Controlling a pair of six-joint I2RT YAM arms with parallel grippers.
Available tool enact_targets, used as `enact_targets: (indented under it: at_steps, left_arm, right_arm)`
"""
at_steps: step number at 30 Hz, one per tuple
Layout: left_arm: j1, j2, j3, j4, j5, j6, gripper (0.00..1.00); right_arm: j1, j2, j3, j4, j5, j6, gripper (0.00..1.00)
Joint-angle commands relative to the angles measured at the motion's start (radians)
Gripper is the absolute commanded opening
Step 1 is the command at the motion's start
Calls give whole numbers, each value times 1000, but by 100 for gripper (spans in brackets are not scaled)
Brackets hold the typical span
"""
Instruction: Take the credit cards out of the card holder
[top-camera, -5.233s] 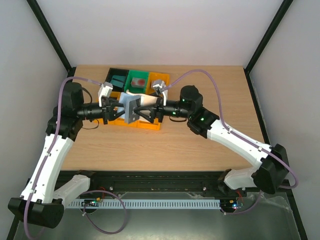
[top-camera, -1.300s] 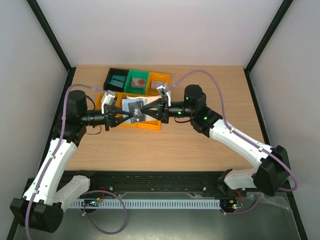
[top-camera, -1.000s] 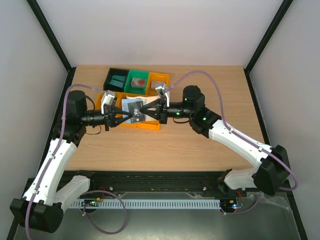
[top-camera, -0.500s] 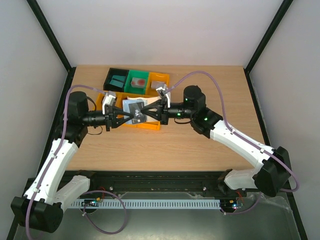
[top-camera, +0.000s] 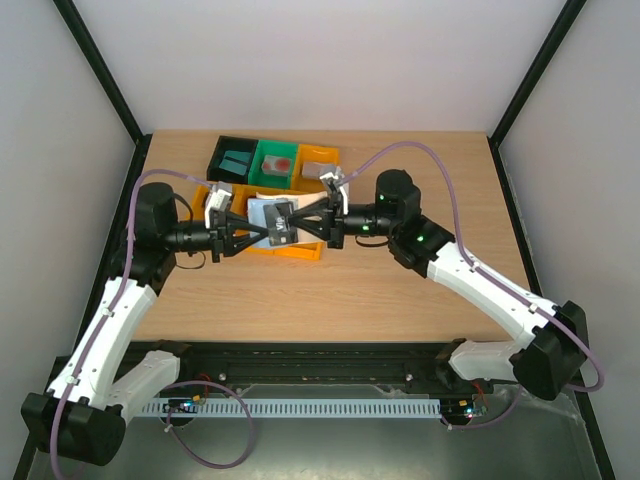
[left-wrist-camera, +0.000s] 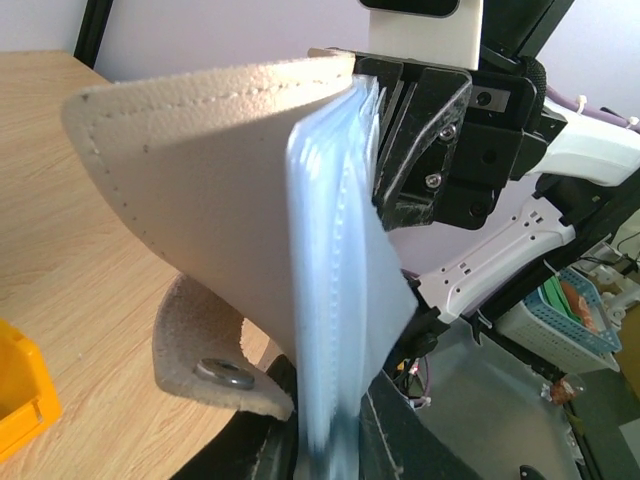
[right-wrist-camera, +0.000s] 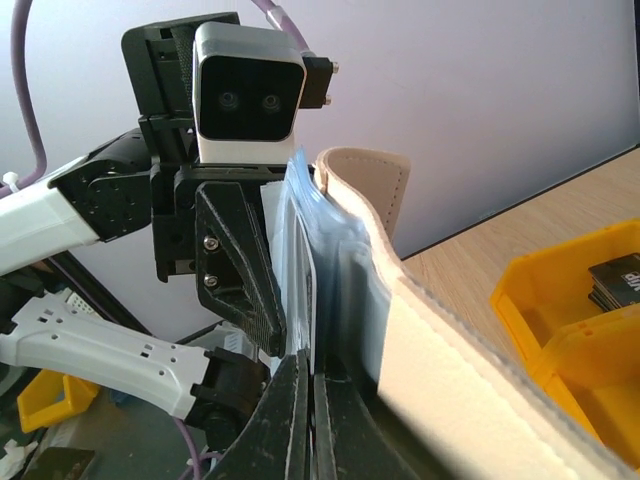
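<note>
A pale wooden table (top-camera: 400, 280) sits between white walls, and above its orange bin (top-camera: 300, 251) the left gripper (top-camera: 260, 236) has its jaws clamped on the tan card holder (top-camera: 262, 208). Just to the right, the right gripper (top-camera: 300, 225) has its jaws pressed together on what looks like a dark credit card (top-camera: 281, 230). The card seems to be mid-extraction, so the next move calls for a straight rightward pull against a firm left hold; its print reads "VIP"
</note>
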Motion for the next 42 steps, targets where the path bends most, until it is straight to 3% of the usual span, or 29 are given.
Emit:
enact_targets:
  at_steps: [1,4,8,23,32,36,42]
  left_arm:
    - [7,-14,-15,5,41,-5,16]
    - [7,-12,-16,5,39,-5,14]
    - [8,-14,-17,5,34,-7,2]
    - [28,-32,-111,58,-88,-136,2]
    - [33,-39,-367,-59,-359,-347,2]
    - [45,-37,-533,-17,-357,-486,2]
    - [67,-5,-568,-11,-384,-514,2]
  right_arm:
    - [-22,-35,1,16,21,-17,2]
    - [-23,-37,4,9,20,-19,2]
    - [-30,-39,4,-11,27,-32,2]
    - [-92,-95,-25,-160,96,-79,2]
    - [-124,-131,-15,-232,152,-103,2]
    - [-124,-130,-12,-252,155,-111,2]
    - [-124,-124,-14,-251,145,-109,2]
